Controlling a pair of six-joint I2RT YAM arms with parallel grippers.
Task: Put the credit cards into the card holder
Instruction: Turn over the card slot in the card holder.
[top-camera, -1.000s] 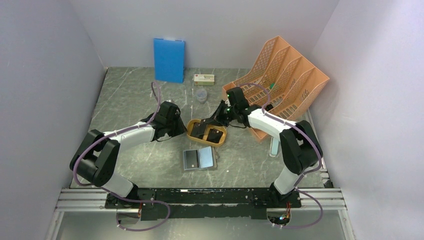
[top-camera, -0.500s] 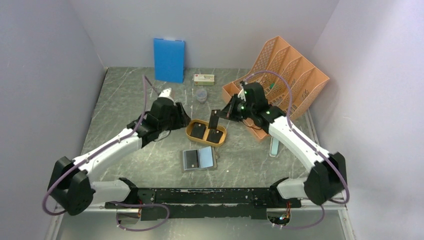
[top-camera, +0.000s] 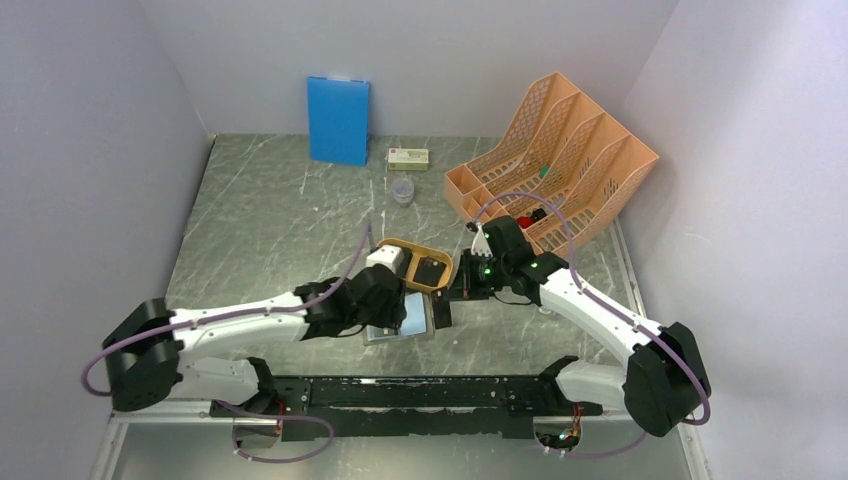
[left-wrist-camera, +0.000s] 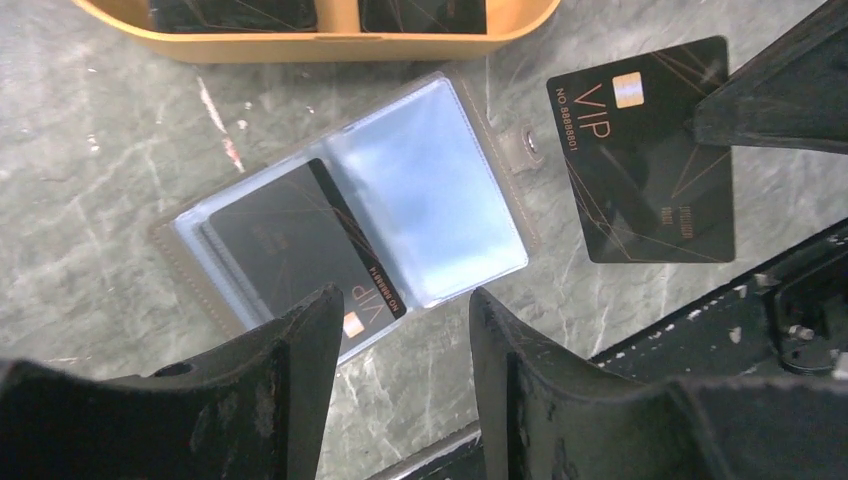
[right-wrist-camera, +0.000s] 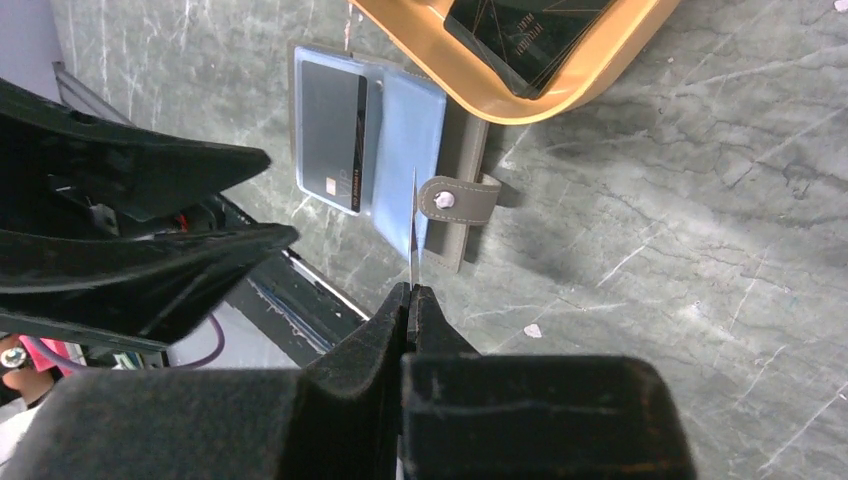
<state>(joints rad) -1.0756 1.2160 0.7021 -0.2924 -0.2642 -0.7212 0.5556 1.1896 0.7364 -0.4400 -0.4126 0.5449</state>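
Now that the right pincer (right-wrist-camera: 411, 292), clamped on a card (left-wrist-camera: 645, 150), has moved from the tray (left-wrist-camera: 300, 45) to the holder (left-wrist-camera: 440, 200) just ahead of it, with the left pincer (left-wrist-camera: 405, 305) open above, insertion should follow.

white arm links (top-camera: 600, 310), black joints (top-camera: 150, 355), purple cables (top-camera: 524, 196); left pincer (left-wrist-camera: 400, 305), right pincer (right-wrist-camera: 410, 292) black
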